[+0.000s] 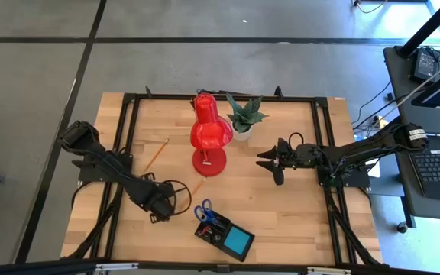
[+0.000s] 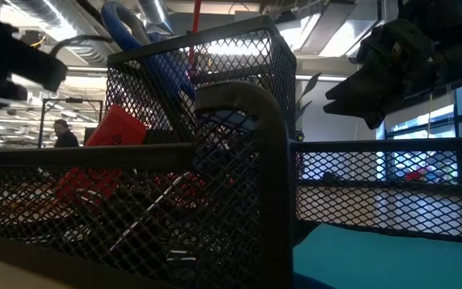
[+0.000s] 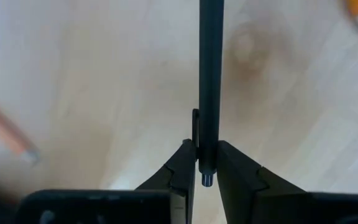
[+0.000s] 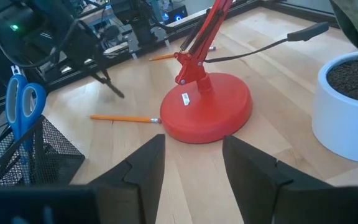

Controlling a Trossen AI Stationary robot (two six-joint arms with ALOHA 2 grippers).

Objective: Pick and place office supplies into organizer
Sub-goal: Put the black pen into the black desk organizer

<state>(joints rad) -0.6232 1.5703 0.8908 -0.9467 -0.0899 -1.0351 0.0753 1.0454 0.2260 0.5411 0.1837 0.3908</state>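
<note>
The organizer (image 1: 221, 233) is a black mesh tray near the table's near edge. It holds blue-handled scissors (image 1: 203, 212), a blue note pad (image 1: 239, 243) and, in the low view, a red block (image 2: 115, 128). My left gripper (image 1: 159, 206) is just left of the organizer, shut on a black pen (image 3: 210, 74). Two orange pencils lie flat on the wood, one (image 1: 156, 154) left of the lamp and one (image 1: 197, 186) near its base. My right gripper (image 1: 270, 162) hovers open, right of the lamp base (image 4: 207, 112). My left gripper pinches the black pen at its clip end (image 3: 205, 146), close to the push button (image 3: 207, 180), between the two fingers (image 3: 182, 171). The pen runs out sideways from the fingertips, crosswise to them. In the right wrist view it slants down toward the table (image 4: 107, 84); whether its tip touches, I cannot tell.
A big red desk lamp (image 1: 208, 137) stands mid-table, and a green potted plant (image 1: 243, 114) in a white pot is behind it to the right. A black frame (image 1: 128, 114) runs around the wooden top. Bare wood lies right of the organizer.
</note>
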